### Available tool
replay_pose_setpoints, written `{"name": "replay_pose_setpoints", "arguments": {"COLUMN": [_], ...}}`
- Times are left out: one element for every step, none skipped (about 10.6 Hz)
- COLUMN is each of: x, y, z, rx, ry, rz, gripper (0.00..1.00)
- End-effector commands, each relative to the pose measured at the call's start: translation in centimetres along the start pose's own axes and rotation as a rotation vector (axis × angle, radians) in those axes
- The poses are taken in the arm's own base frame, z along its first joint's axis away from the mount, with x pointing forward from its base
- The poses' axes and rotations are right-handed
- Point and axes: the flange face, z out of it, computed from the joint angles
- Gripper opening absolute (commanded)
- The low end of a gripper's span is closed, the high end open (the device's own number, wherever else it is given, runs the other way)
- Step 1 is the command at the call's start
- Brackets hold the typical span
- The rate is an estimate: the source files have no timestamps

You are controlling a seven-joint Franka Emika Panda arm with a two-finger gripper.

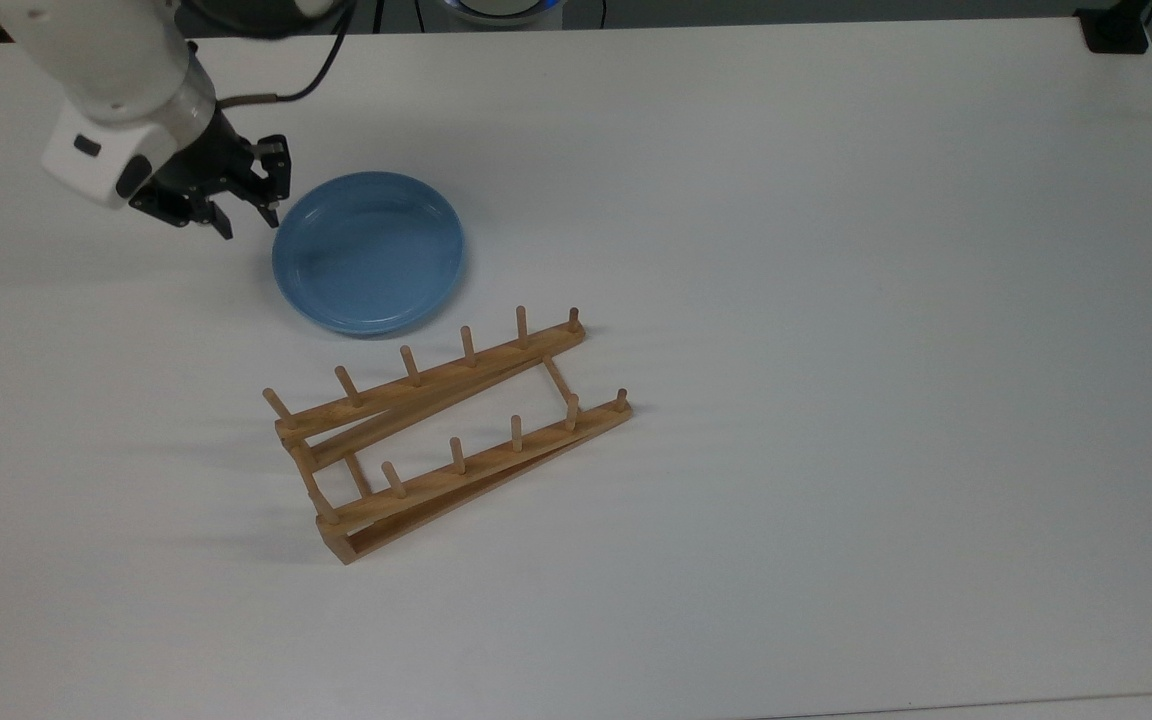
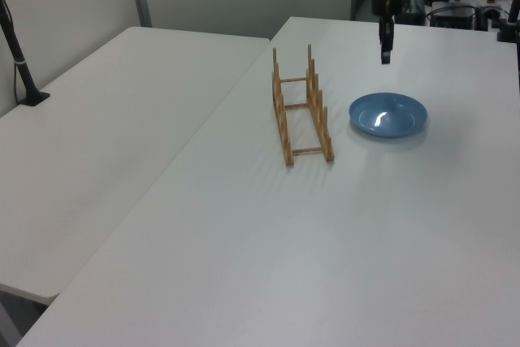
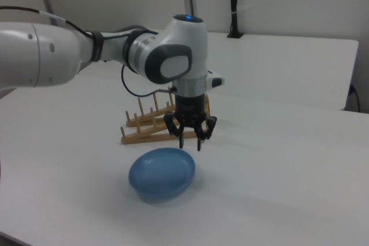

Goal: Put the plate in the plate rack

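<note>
Plate (image 1: 368, 252): light blue, lying flat on the white table (image 1: 836, 300), just beside the rack and touching nothing of mine.
Rack (image 1: 446, 430): wooden plate rack, standing on the table with its pegs up and bare.
My gripper (image 1: 244, 207): hanging above the table by the plate's rim at the top view's left, off the plate.
My jaws: spread apart, holding nothing.

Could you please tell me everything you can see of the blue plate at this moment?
The plate is round, glossy light blue and shallow, with a raised rim. It lies flat and upright on the white table, empty, apart from the plate rack. The gripper hangs just off its rim at the top view's left, jaws open, not touching.
</note>
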Motion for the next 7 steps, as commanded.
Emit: {"name": "replay_pose_setpoints", "arguments": {"x": [-0.4, -0.4, -0.4, -0.3, 0.0, 0.1, 0.0], "y": [1.6, 1.9, 1.9, 2.0, 2.0, 2.0, 1.9], "z": [3.8, 4.8, 5.1, 6.0, 7.3, 8.7, 9.2], "rx": [0.039, 0.043, 0.046, 0.048, 0.046, 0.042, 0.044], "ry": [-0.05, -0.065, -0.071, -0.083, -0.09, -0.094, -0.098], "rz": [0.015, 0.019, 0.018, 0.019, 0.02, 0.021, 0.021], "gripper": [0.99, 0.96, 0.93, 0.89, 0.83, 0.78, 0.69]}}
